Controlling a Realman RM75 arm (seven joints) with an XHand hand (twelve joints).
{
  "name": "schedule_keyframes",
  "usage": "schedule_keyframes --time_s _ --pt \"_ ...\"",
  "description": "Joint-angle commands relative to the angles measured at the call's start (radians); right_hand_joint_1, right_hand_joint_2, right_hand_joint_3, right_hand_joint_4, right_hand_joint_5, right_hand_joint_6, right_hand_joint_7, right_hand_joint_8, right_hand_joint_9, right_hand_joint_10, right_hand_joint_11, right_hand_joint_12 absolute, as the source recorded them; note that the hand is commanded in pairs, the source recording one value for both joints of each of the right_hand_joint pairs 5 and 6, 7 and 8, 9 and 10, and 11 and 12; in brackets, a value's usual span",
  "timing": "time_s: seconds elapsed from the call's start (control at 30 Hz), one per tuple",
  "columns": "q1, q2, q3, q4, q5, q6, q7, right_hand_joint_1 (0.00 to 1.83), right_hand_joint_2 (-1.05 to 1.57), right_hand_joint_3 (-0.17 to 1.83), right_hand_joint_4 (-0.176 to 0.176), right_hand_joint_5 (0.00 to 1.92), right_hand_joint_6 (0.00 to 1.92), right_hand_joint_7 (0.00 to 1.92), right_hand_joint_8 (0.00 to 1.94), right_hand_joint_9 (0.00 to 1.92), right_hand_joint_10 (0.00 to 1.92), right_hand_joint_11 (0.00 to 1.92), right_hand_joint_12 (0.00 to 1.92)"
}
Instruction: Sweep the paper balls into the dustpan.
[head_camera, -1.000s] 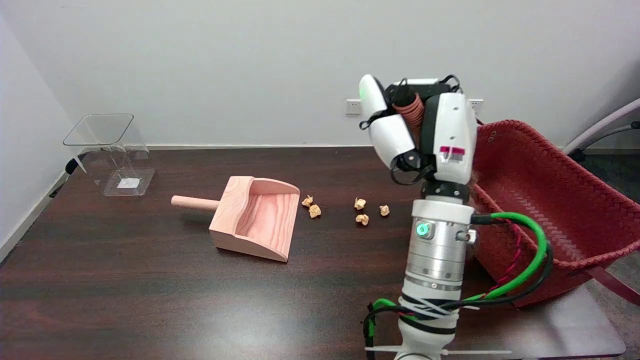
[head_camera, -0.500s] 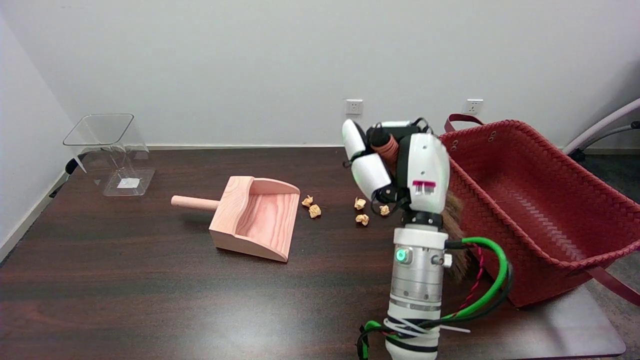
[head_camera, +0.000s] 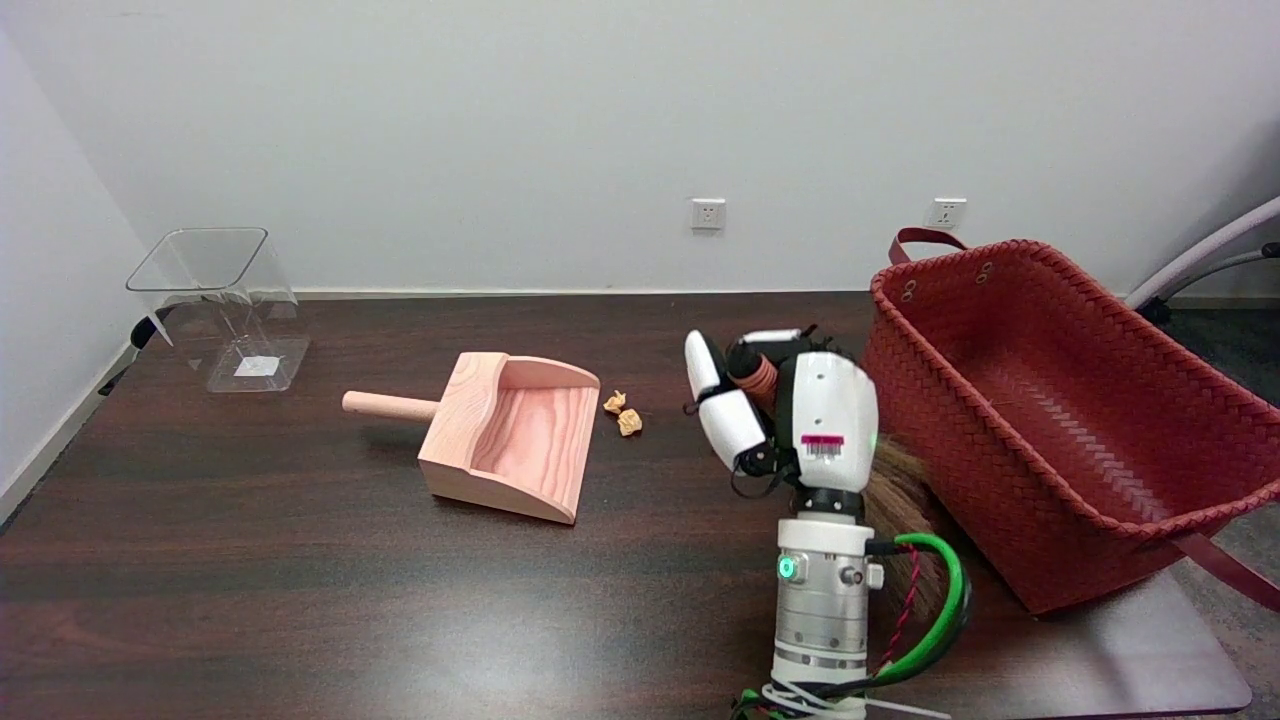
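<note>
A light wooden dustpan (head_camera: 515, 434) lies on the dark table (head_camera: 300, 580), handle to the left, mouth facing right. Two crumpled tan paper balls (head_camera: 623, 414) sit just right of its mouth. My right hand (head_camera: 790, 415) grips a small brush (head_camera: 900, 500) by its brown wound handle; the brown bristles spread down to the table at the hand's right. The hand stands some way above the table, right of the two balls, and hides the spot where other paper balls lay.
A large red woven basket (head_camera: 1060, 420) stands at the right, close beside the brush bristles. A clear plastic container (head_camera: 225, 305) sits at the far left rear corner. Wall sockets (head_camera: 707, 213) are behind the table.
My right hand with the brush has come down from high above the table to about half that height. It now covers the three paper balls seen earlier.
</note>
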Motion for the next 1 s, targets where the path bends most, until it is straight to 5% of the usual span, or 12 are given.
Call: schedule_keyframes --time_s 0.03,0.57,1.0 --pt "0.038 -0.044 0.042 -0.325 0.019 0.062 0.213 0.8 1.57 0.16 0.0 1.92 1.92 1.92 1.92 1.92 1.92 1.92 1.92" --pt "0.215 -0.1 0.03 -0.388 0.078 0.063 0.359 0.79 1.57 0.12 0.0 1.92 1.92 1.92 1.92 1.92 1.92 1.92 1.92" --pt "0.264 -0.121 0.027 -0.388 0.182 -0.083 0.373 0.78 1.57 0.11 0.0 1.92 1.92 1.92 1.92 1.92 1.92 1.92 1.92"
